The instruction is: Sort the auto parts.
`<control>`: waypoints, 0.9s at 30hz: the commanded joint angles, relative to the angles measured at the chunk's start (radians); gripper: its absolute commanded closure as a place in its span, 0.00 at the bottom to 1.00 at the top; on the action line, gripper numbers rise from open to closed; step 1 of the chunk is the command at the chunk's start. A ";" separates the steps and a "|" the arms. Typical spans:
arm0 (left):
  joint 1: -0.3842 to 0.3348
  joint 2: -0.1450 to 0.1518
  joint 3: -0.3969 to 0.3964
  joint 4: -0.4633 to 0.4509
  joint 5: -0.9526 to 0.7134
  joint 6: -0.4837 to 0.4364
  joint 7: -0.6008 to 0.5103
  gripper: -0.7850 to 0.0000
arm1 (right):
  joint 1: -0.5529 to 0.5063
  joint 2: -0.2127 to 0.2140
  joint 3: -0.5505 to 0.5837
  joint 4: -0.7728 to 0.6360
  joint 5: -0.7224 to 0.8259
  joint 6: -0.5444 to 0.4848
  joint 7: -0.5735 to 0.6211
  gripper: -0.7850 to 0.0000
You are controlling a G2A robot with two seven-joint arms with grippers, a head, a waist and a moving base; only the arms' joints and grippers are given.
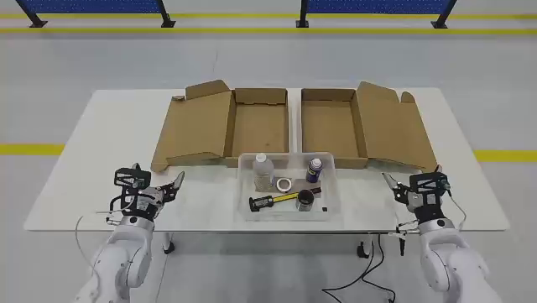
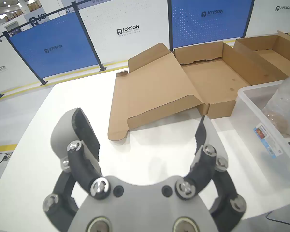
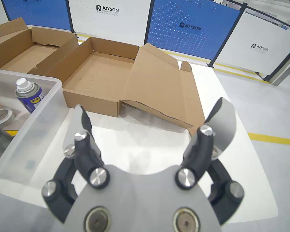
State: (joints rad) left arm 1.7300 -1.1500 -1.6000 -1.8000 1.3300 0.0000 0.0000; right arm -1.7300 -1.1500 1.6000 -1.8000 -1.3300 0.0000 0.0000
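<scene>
Reference object: the clear plastic bin at the near middle of the white table.

Bin contents:
- A clear bottle with a white cap stands upright in the far corner on the left arm's side.
- A blue spray can with a white cap stands upright in the far corner on the right arm's side. Its label is blue and yellow; the print is too small to make out.
- A pale tape roll lies flat between bottle and can, slightly nearer the front.
- A black cylindrical part sits toward the front wall.
- A yellow-and-black tool lies next to it, on the left arm's side.

The bin's outer wall carries a small printed sticker with a picture; its text is illegible.

Two flat cardboard boxes lie side by side just behind the bin. The left box and the right box are both open, lids folded outward, with bare cardboard inside.

Left gripper is beside the bin on the left arm's side, over bare table. Its jaws are spread wide with only tabletop between the pads.

Right gripper is beside the bin on the opposite side, also spread wide over bare tabletop.

Beyond the table stand blue and white perforated panels, each bearing a logo and word mark.
</scene>
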 commanded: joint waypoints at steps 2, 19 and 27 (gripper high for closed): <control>0.000 0.000 0.000 0.000 0.000 0.000 0.000 0.00 | 0.000 0.000 0.000 0.000 0.000 0.000 0.000 0.00; -0.124 -0.003 0.085 -0.114 0.029 -0.138 -0.054 0.00 | 0.000 0.000 0.000 0.000 0.000 0.000 0.000 0.00; -0.231 -0.014 0.259 -0.112 0.045 -0.270 -0.119 0.00 | 0.000 0.000 0.000 0.000 0.000 0.000 0.000 0.00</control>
State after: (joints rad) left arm 1.5115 -1.1615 -1.3692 -1.9212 1.3652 -0.2709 -0.1163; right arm -1.7300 -1.1500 1.6000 -1.8000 -1.3300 0.0000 0.0000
